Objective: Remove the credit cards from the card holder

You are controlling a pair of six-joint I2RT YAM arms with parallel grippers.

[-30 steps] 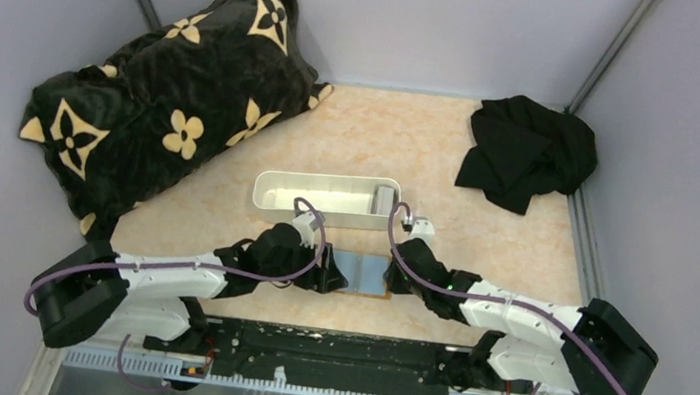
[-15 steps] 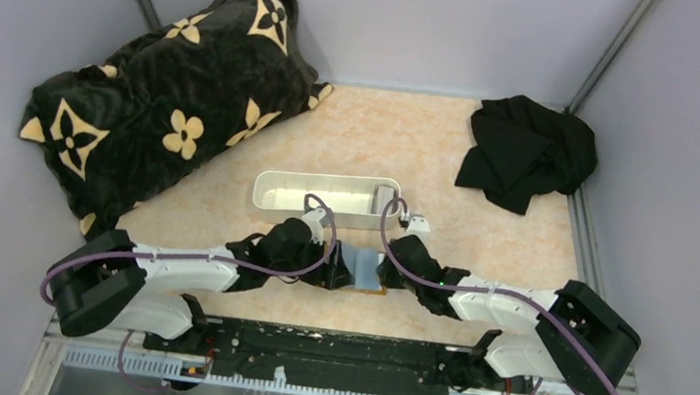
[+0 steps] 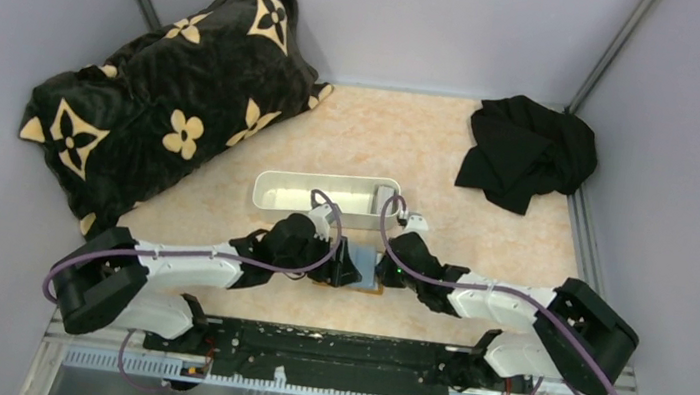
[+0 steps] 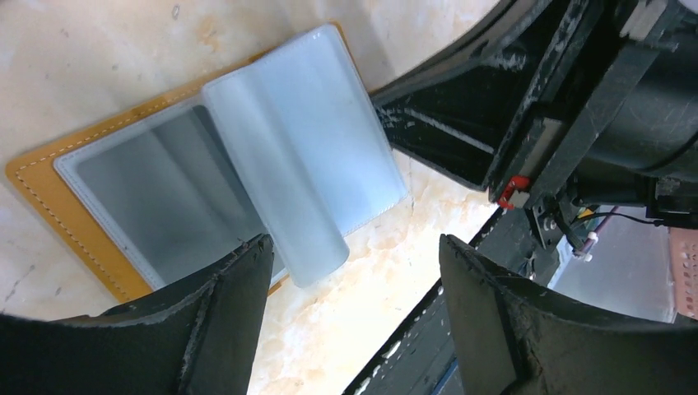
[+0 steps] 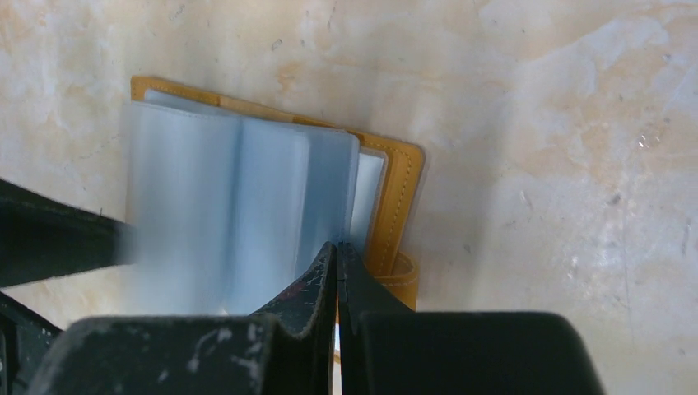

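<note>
– Tan flower-and-star print on the black cushion (image 3: pixel 167 95), far left in the top view. Arms?
– Both stretched forward and bent inward. Left gripper (image 3: pixel 346 266) and right gripper (image 3: pixel 385 270) almost nose to nose over the card holder (image 3: pixel 366 278), on the near side of the white tray (image 3: pixel 271 191).
– Surface and room?
– Pale marbled table (image 3: pixel 383 141), grey-lilac walls (image 3: pixel 37 8), crumpled black cloth (image 3: pixel 528 151) at the far right.
– Left wrist view?
– Card holder (image 4: pixel 165 181) lying open and flat on the table: orange-tan rim with pale stitching, blue-grey inside, one clear sleeve (image 4: pixel 304 148) arched up off it. Left fingers (image 4: pixel 230 313) spread wide above its near edge, gripping nothing. Black body of the right arm (image 4: pixel 593 90) close on the other side, its tip just beside the sleeve's edge.
– Right wrist view?
– Right gripper (image 5: pixel 337 247) pressed fully together, tips at the edge of the clear sleeves, beside the tan border of the card holder (image 5: pixel 399 181). Nipping a sleeve or only touching it: cannot tell.
</note>
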